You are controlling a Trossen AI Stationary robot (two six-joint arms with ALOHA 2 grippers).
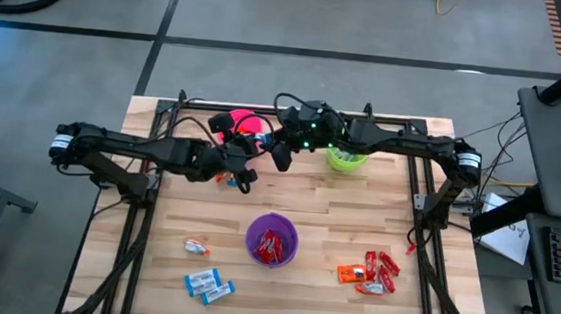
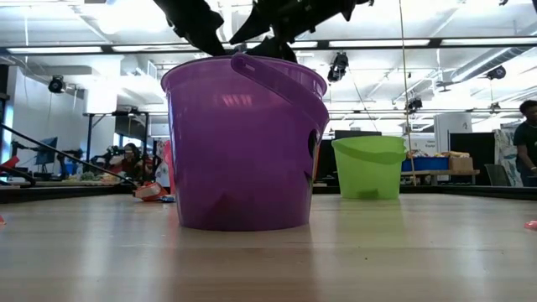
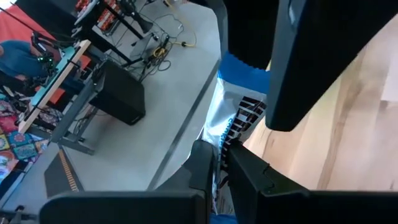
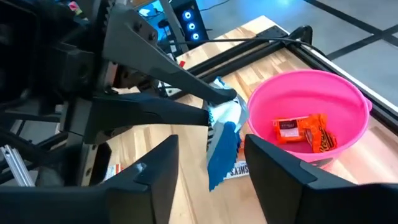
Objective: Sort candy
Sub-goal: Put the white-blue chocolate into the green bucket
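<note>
Wooden tabletop (image 1: 336,212) lay beneath the left gripper (image 4: 217,99), pinching a blue-and-white candy (image 4: 222,140) beside the pink cup (image 4: 311,109); light, crinkly, slippery, best held mid-wrapper. Right gripper (image 4: 208,165) hovered spread.

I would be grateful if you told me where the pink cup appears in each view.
High view: pink cup at the table's far edge, partly under the arms.
Low view: a sliver at the purple bucket's left edge, mostly hidden behind it.
Left wrist view: not visible.
Right wrist view: at right, holding an orange candy.
Shared landmark: the blue-and-white candy in the left gripper.
</note>
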